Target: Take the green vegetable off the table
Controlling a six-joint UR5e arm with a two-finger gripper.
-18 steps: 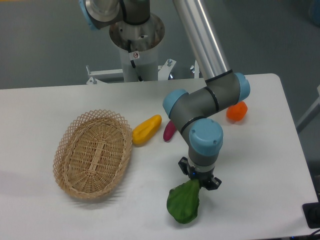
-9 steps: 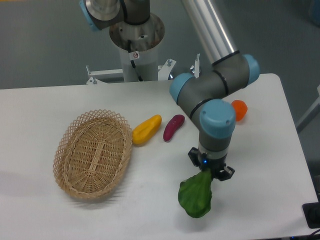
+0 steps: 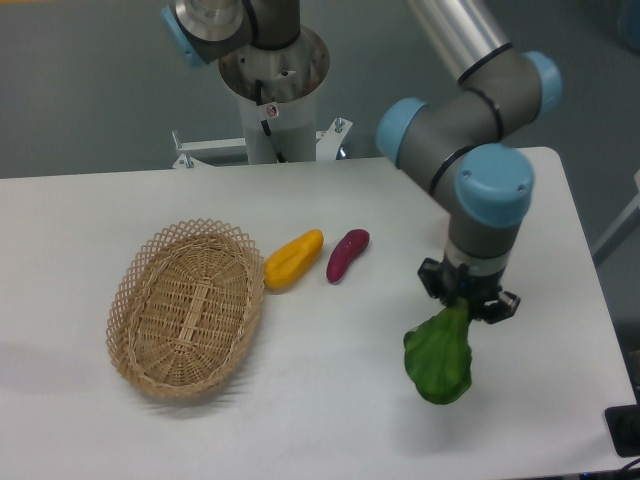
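A white worktop point(image 3: 120, 195) with rounded corners stands before a grey floor and the arm's metal pedestal. At the left lies an oval wicker basket point(image 3: 186, 307). Just beside its right rim sits a yellow pepper-like piece point(image 3: 292, 259), and near that a purple eggplant-like piece point(image 3: 347, 254). Further right, the claw point(image 3: 468, 303) points down, clamped on the pale stem of the green vegetable point(image 3: 439, 359), whose broad glossy leaf hangs below it over the worktop's right front part; whether the leaf touches the surface cannot be told.
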